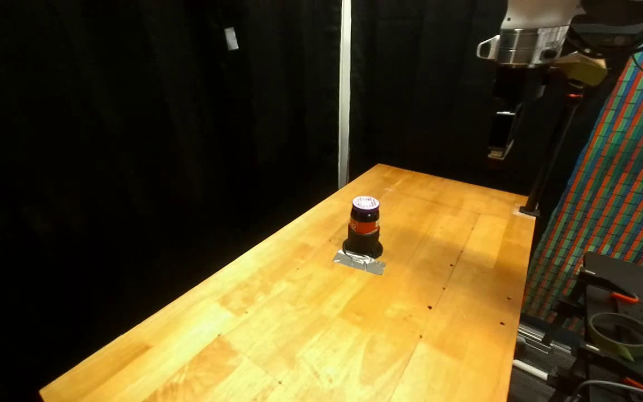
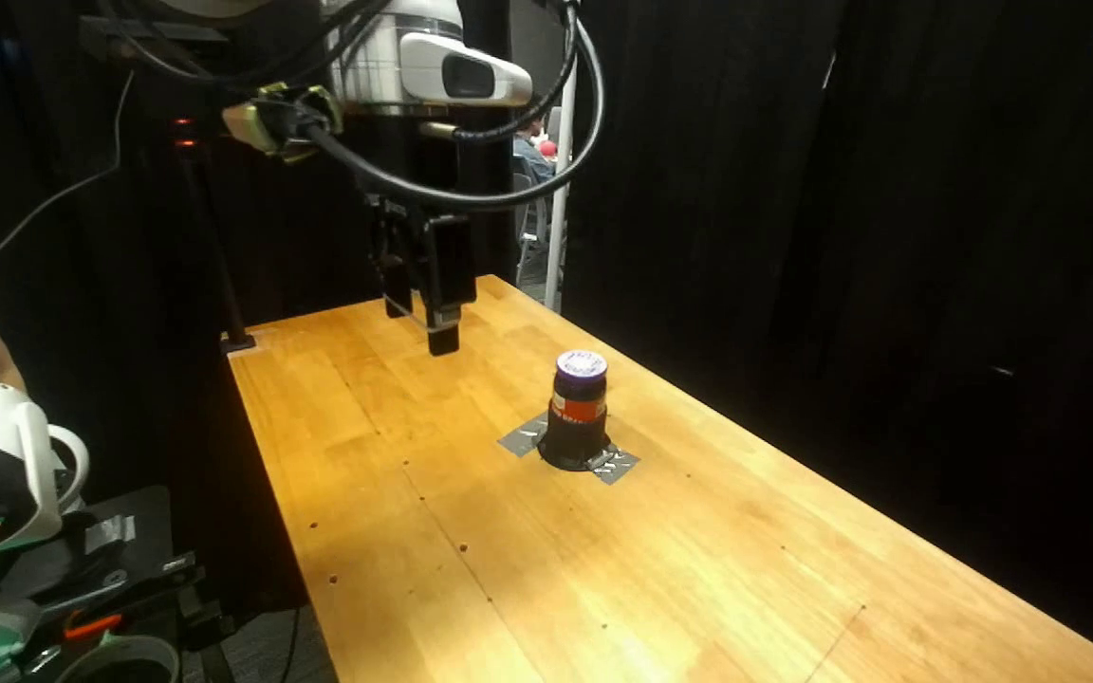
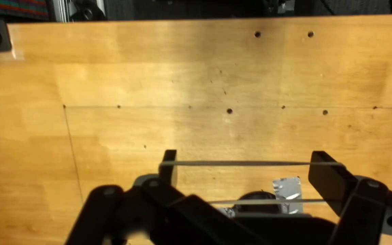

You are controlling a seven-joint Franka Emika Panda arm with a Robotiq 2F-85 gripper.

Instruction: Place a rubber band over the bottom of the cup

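Note:
The cup (image 1: 364,228) is a short dark cylinder with an orange-red band and a pale, purple-edged top. It stands upright on the wooden table in both exterior views (image 2: 578,410). In the wrist view only its dark lower part (image 3: 259,196) shows; my gripper's body hides the rest. My gripper (image 3: 244,157) is open, fingers wide apart. A thin pale rubber band (image 3: 216,163) is stretched around both fingers, with two strands crossing the gap. In an exterior view the gripper (image 2: 422,327) hangs above the table, apart from the cup and higher than it.
Grey tape (image 1: 374,267) lies at the cup's base on the wooden table (image 1: 321,335). A dark post (image 1: 542,162) stands at a table corner. A side stand (image 1: 606,268) with a tape roll (image 1: 620,334) is beside the table. A black curtain (image 2: 841,237) hangs along one long edge.

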